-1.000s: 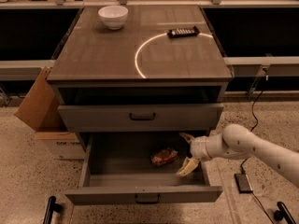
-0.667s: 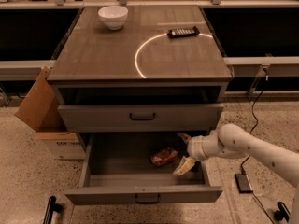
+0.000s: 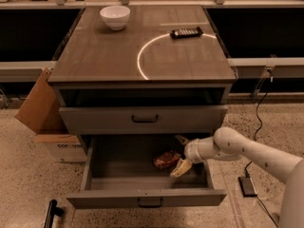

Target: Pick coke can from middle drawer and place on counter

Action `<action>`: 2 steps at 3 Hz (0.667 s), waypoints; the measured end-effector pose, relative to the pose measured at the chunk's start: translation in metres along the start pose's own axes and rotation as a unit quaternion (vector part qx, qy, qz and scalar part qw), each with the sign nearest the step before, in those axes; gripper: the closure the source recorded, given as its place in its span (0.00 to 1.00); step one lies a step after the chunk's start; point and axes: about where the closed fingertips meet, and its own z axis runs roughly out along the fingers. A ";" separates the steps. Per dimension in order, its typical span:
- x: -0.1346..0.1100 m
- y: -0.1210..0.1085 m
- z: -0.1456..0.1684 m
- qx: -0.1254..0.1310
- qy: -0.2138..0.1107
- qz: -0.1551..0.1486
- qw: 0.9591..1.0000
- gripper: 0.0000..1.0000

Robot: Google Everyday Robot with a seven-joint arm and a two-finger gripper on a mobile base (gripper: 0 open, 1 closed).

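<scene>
Gripper point(image 3: 182, 154): position shifts leftward within the middle drawer point(image 3: 142, 197) since a second ago, arm reaching further in, now just beside the coke can point(image 3: 166, 159).

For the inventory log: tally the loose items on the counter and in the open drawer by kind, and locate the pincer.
White round bowl, on the grey-brown wood-grain counter: 1
Flat black remote, on the counter: 1
Small red metal coke can, in the wide grey middle drawer: 1
Total: 3
The pincer is open inside that drawer, right of the can.
</scene>
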 end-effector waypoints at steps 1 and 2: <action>0.004 0.000 0.017 -0.003 0.009 0.003 1.000 0.00; 0.011 0.000 0.030 -0.003 0.023 0.003 1.000 0.00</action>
